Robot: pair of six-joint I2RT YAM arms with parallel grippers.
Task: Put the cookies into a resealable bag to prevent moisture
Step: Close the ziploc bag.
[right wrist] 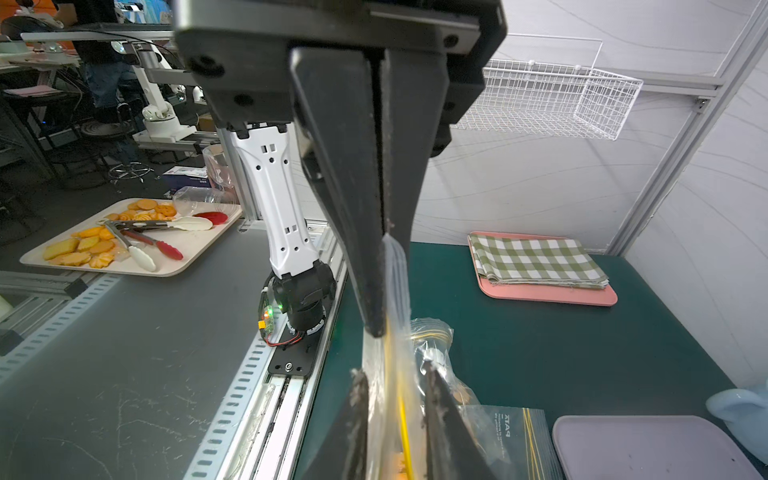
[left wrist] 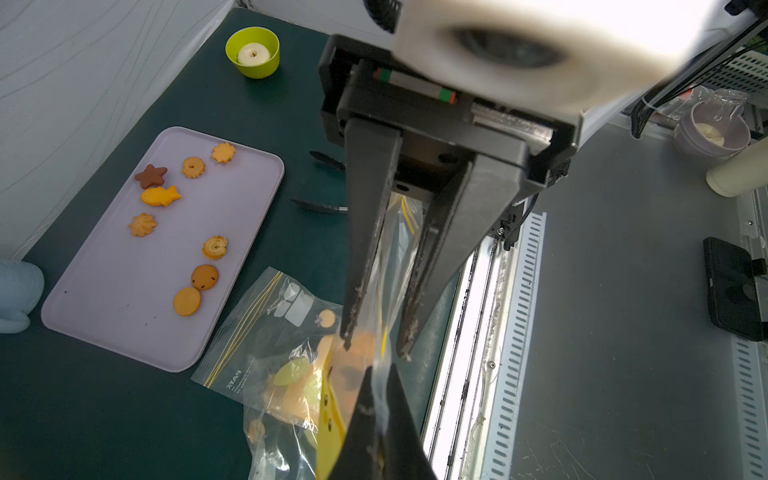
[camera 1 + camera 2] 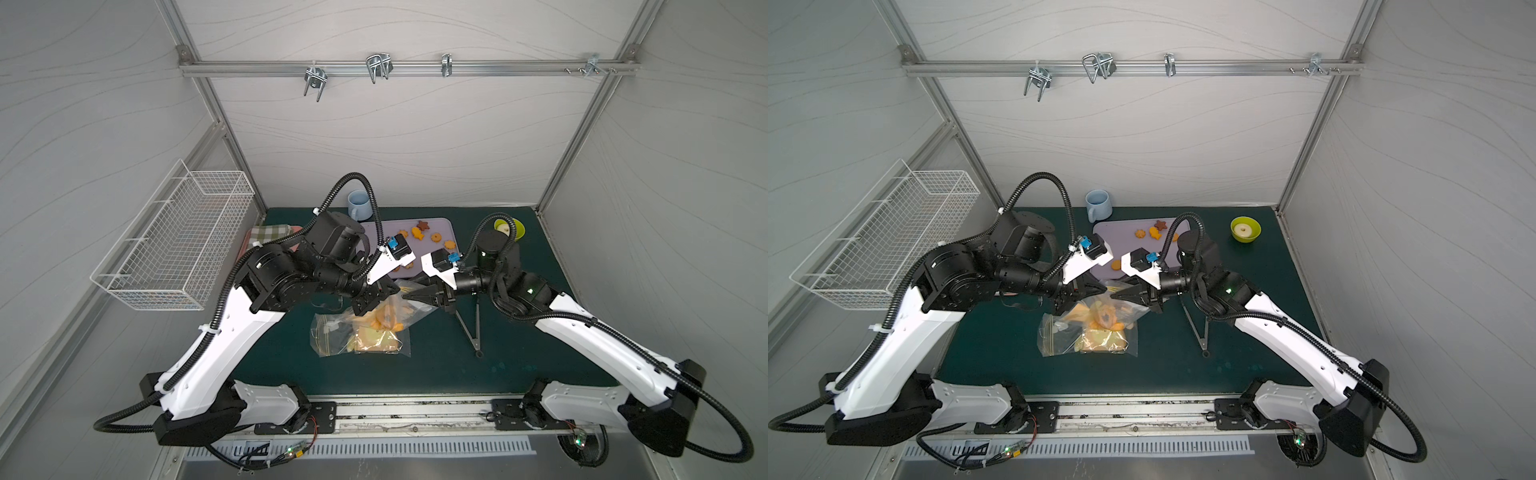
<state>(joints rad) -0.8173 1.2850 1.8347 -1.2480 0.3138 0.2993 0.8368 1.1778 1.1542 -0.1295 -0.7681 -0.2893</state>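
**Two-armed hold, job part done**

The bag (image 3: 376, 338) hangs above mid-worktop (image 3: 415, 365), its top drawn up between the arms; the left gripper (image 1: 378, 324) is pinched tight on the film; the right gripper (image 2: 376, 345) stands narrowly apart, astride the yellow zip strip (image 1: 401, 415), and I cannot tell that it bears on it. Some cookies (image 3: 388, 322) show orange inside the bag; eight more lie on the tray (image 2: 124, 291) just beside it.

The step looks like work on the zip, pressing it shut or parting it; which, the views do not settle. To do it well: use the left pinch as anchor so the strip runs taut and straight; centre the strip between the right pads before closing; close squarely across it, clear of any cookie; hold the top low enough that nothing tips out. With eight on the tray, sealing now would be early; better to leave the mouth wide for them.
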